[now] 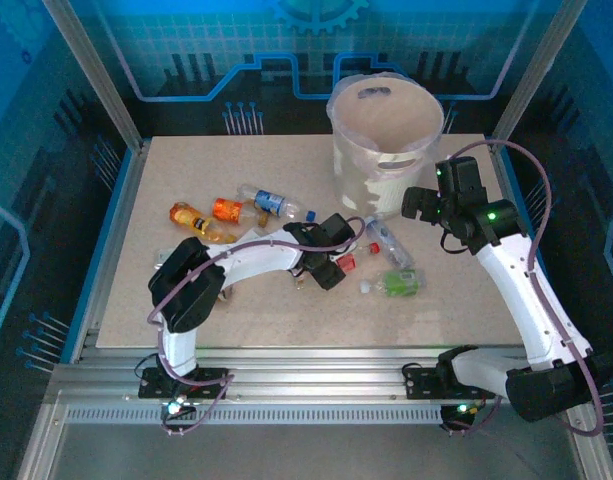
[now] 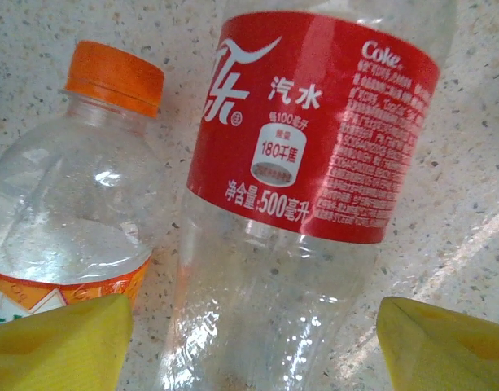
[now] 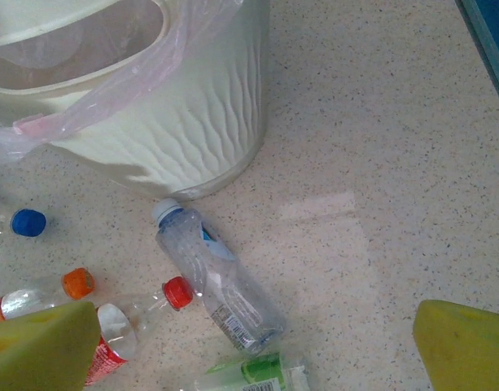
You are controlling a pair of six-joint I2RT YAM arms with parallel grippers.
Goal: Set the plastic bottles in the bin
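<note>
Robotics lab test cell. Aluminium extrusion frame point(image 1: 94, 75) enclosed workspace. Blue wall panels point(image 1: 186, 40) carried printed gear and circuit graphics. Left arm point(image 1: 248, 262) and right arm point(image 1: 526, 290) stood bolted to slotted metal rail point(image 1: 306, 385) beside speckled tabletop point(image 1: 186, 170).

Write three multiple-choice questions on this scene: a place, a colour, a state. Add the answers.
1. Where on the table stands the bin? A) near left corner B) far side, right of centre C) between the arm bases
2. What colour is the cap beside the red-label bottle? A) green B) orange C) black
3. How is the right gripper? A) shut on a bottle B) shut on the bin's rim C) open, empty
1 B: the top view shows it far and right. 2 B: the left wrist view shows an orange cap. 3 C: its fingers stand wide apart, gripping nothing.
</note>
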